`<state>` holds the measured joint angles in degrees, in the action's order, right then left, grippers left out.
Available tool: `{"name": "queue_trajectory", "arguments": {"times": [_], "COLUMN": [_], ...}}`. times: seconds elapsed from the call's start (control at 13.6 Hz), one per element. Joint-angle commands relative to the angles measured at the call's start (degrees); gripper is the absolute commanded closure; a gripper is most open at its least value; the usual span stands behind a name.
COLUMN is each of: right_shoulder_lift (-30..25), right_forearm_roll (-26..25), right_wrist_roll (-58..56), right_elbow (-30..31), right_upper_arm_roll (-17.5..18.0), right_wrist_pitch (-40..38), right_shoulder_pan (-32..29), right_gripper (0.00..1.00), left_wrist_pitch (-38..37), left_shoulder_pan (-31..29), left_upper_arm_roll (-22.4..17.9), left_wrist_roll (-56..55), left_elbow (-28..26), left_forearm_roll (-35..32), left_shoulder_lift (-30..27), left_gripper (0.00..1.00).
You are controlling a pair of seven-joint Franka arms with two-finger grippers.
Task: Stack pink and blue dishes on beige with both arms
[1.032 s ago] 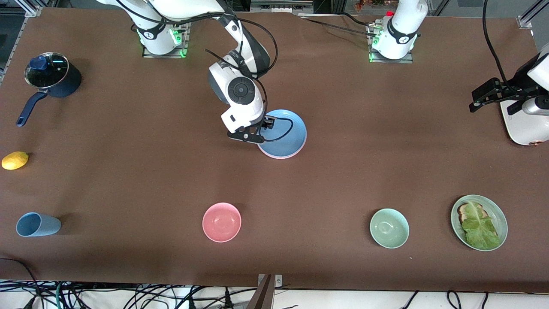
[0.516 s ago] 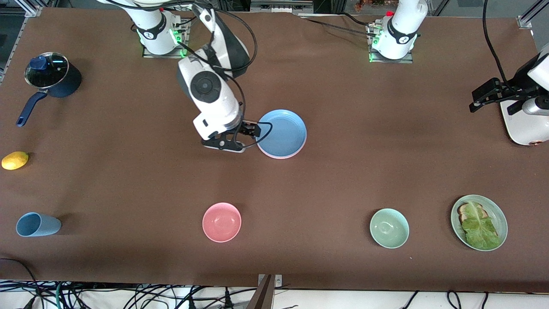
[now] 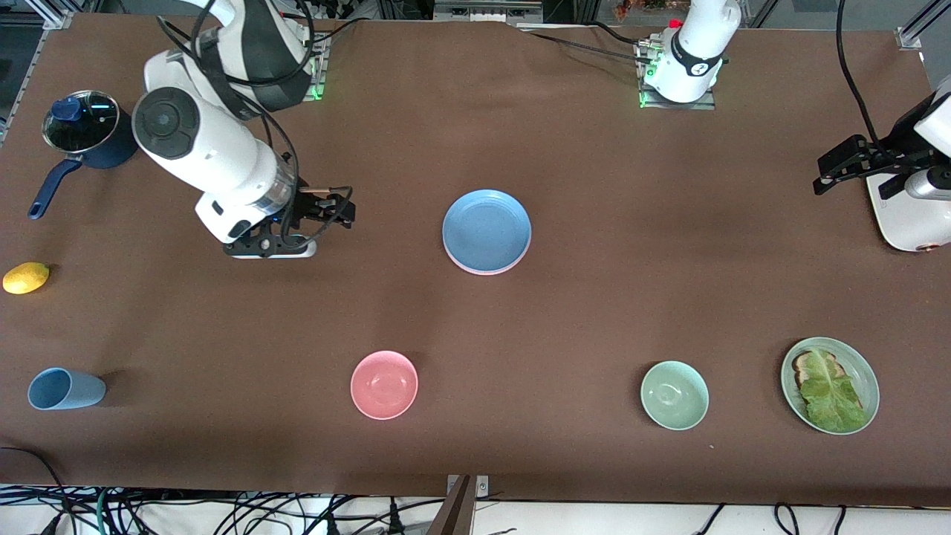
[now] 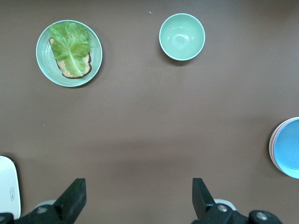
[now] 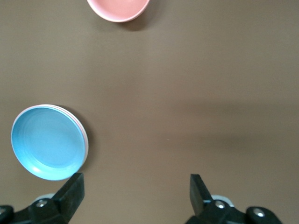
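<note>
Brown table (image 3: 594, 186): blue plate (image 3: 487, 230) tops stack, pink plate (image 3: 490, 272) rim beneath, beige hidden. Right gripper (image 3: 327, 212), left gripper (image 3: 836, 167) both released, empty. Looks done.

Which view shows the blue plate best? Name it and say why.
The front view: the blue plate shows whole on top of the stack, a pink rim peeking out beneath it. The right wrist view also shows it whole but off to one side; the left wrist view catches only its cropped edge.
</note>
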<state>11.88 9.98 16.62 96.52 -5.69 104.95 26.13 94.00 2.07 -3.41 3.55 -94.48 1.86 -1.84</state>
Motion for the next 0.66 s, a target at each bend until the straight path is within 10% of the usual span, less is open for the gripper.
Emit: {"name": "queue_trajectory", "arguments": {"times": [0.0, 0.59], "right_shoulder_lift": [-4.0, -12.9], "right_forearm_roll": [0.0, -5.3], "right_wrist_roll": [-4.9, -13.8], "right_elbow": [1.1, -0.7], "right_upper_arm_roll": [0.9, 3.8], "right_wrist_pitch": [-2.9, -13.2], "right_shoulder_pan": [-4.1, -17.1], "right_gripper": [0.0, 0.0], "left_wrist_pitch": [-0.6, -0.6], "left_shoulder_pan": [-0.1, -0.1], "left_upper_arm_roll": [-0.1, -0.1], "left_wrist_roll": [0.7, 0.8], "left_elbow": [1.5, 1.5], "left_forearm_roll": [0.5, 0.5], "left_shoulder_lift": [0.7, 0.6], "left_gripper": [0.0, 0.0]}}
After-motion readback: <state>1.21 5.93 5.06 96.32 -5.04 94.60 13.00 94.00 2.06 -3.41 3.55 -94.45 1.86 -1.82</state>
